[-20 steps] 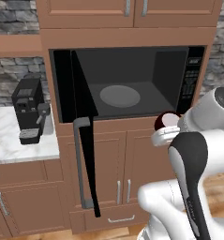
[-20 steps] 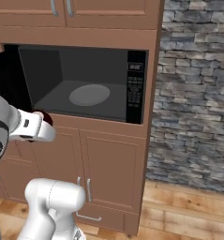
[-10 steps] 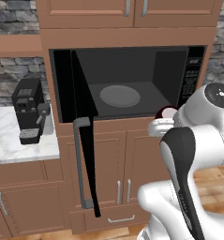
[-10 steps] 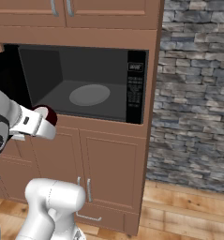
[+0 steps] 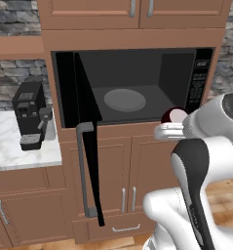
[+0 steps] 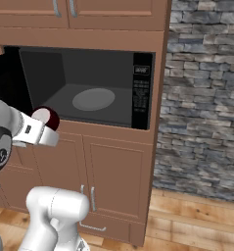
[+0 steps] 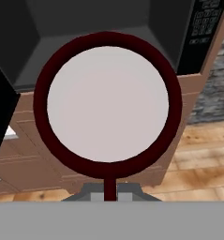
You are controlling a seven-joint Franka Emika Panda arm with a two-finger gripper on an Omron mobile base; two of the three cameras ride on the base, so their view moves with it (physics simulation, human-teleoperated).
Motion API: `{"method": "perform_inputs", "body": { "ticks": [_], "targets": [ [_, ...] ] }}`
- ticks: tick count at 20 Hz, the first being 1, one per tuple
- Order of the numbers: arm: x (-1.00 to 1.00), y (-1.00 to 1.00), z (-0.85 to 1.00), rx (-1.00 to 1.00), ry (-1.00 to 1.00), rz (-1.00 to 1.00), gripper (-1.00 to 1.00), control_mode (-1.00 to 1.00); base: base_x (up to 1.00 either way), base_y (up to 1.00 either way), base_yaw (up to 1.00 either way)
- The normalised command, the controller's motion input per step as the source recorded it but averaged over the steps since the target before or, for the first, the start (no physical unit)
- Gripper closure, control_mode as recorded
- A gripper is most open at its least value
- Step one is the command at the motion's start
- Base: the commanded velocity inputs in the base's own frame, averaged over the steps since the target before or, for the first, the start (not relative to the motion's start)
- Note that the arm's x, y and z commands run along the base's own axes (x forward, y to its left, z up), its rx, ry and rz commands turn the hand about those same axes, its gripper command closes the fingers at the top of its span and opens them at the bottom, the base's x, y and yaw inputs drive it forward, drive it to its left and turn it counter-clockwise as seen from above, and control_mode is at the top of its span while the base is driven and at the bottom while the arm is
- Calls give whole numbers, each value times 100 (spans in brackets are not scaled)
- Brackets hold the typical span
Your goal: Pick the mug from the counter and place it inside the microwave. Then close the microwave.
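Left base view: the microwave (image 5: pixel 132 85) fills the upper centre, door (image 5: pixel 86 141) swung open, its grey turntable (image 5: pixel 125 99) bare. The mug (image 5: pixel 173 116), centre right, sits at the claw (image 5: pixel 170 128), before the cavity's lower right corner. A coffee machine (image 5: pixel 31 113) stands on the bench (image 5: pixel 15 151), left.

Right base view: the mug (image 6: pixel 47 116) hangs at centre left, outside the microwave (image 6: pixel 86 88).

Hand view: the mug's (image 7: pixel 108 105) pale inside faces the camera; the claw (image 7: pixel 110 193) is clamped on its handle, bottom centre.

Glossy white arm with dark joints.
Rounded white shells, a black band curving along the upper link, a dark round cap with a small pale mark at one joint, bulbous white base.
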Motion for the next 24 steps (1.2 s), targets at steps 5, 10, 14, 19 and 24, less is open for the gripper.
{"method": "perform_inputs", "body": {
  "ticks": [5, 10, 14, 19, 24],
  "targets": [
    [-5, 0, 28, 3, 0, 7, 100, -100, 0, 0, 0],
    [-4, 0, 16, 1, 0, 2, 100, -100, 0, 0, 0],
    [9, 0, 0, 0, 8, 0, 100, -100, 0, 0, 0],
    [32, 0, 0, 0, 8, 0, 100, -100, 0, 0, 0],
    [25, 0, 0, 0, 1, 0, 100, -100, 0, 0, 0]
  ]
}}
